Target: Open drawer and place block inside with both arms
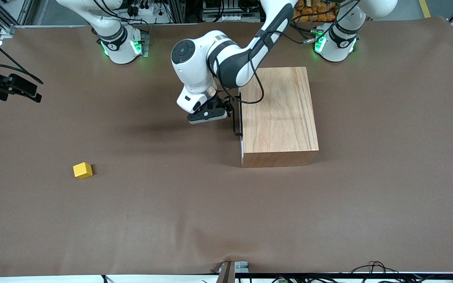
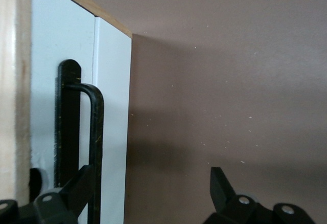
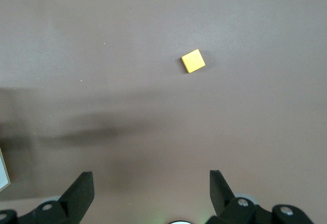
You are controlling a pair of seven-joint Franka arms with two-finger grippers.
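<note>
On the brown cloth-covered surface point(image 1: 328, 204), toward the left arm's end, one light-wood rectangular box point(image 1: 279, 114) sits with its drawer shut, the white front panel point(image 2: 76, 96) flush with the box's edge and carrying a single black wire U-shaped handle point(image 2: 94, 147). The left arm's black two-finger tool point(image 1: 226, 111) is level with that handle in front of the drawer, fingers apart; in the left wrist view one finger point(image 2: 76, 188) lies against the handle's bar while the other stands clear over bare cloth, so the wire is not clamped. One small bright yellow cube point(image 1: 82, 170), sharp-edged and plain-faced, far smaller than the wooden box, rests alone toward the right arm's end of the surface, well apart from the box and nearer to the front camera than it. The right arm's black tool point(image 3: 152, 196) waits in the air over bare cloth, its two fingers spread wide and holding nothing, with the yellow cube point(image 3: 193, 61) lying on the cloth below it and well clear of the fingertips. Two white jointed arms with green-lit bases stand along the surface's edge: the left arm point(image 1: 226, 59) reaching down to the drawer front, the right arm point(image 1: 112, 31) rising out of the front view.
</note>
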